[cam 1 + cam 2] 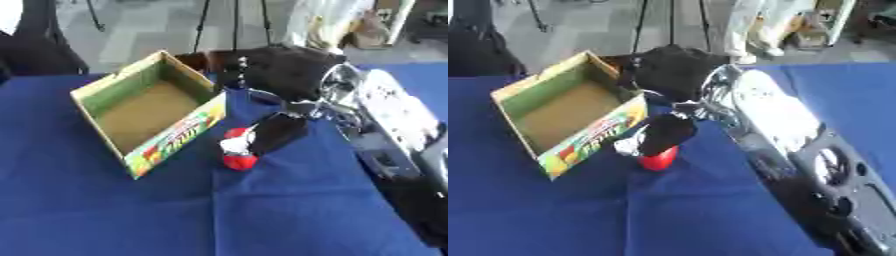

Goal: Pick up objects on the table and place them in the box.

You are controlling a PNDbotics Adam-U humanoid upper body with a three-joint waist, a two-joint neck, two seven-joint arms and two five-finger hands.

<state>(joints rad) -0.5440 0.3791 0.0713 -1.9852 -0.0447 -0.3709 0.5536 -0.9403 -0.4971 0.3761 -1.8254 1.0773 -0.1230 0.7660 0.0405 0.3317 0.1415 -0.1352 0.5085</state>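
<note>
My right hand (278, 132) is open above a red object (236, 150) on the blue tablecloth (131, 215), just beside the box's printed wall. To do this well I should lower my hand, grasp the object and lift straight up first; then carry toward ten o'clock, clearing the rim of the open cardboard box (96, 85) before letting go over its bare floor.

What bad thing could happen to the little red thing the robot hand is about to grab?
If the right hand grasps only the top of the red object, it might slip out when lifted. The box wall stands close beside it, so a low swing could bump the wall and push the box along the blue cloth.
</note>
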